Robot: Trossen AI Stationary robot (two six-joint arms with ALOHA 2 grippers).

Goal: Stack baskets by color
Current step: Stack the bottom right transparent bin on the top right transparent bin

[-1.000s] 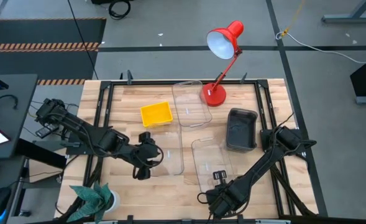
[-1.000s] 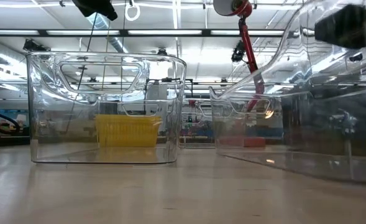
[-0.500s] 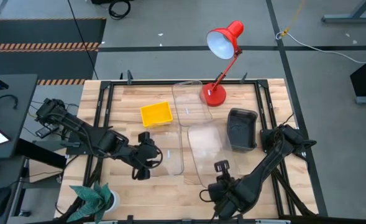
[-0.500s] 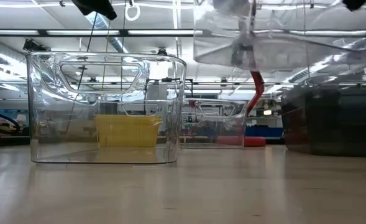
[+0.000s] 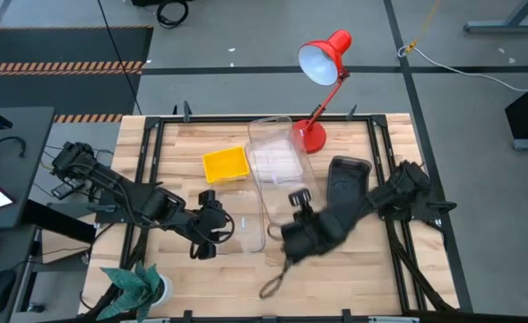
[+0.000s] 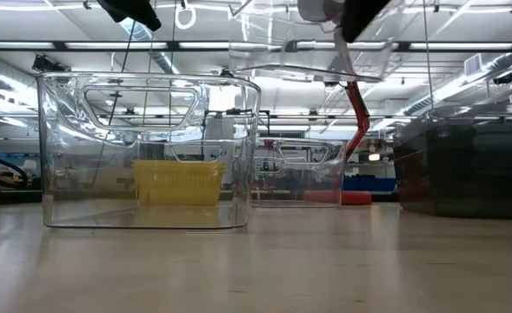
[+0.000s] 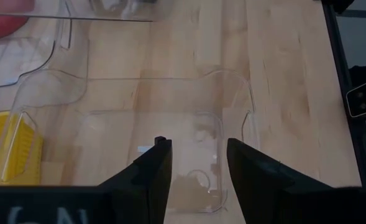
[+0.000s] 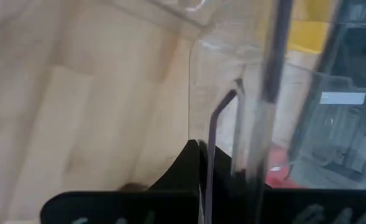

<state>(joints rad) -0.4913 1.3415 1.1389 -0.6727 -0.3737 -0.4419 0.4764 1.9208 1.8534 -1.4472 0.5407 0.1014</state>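
Now your lifted clear basket (image 5: 277, 161) hangs above the far clear basket (image 5: 268, 127), pinched at its rim by the right gripper (image 5: 299, 199); next, lower it squarely inside. Your left gripper (image 5: 217, 224) rests spread over the near clear basket (image 5: 250, 224).

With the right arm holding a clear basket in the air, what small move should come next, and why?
Probably carry it on over the clear basket at the table's far edge, then lower. The right gripper holds the lifted clear basket, already partly above that one, so nesting matches colors.
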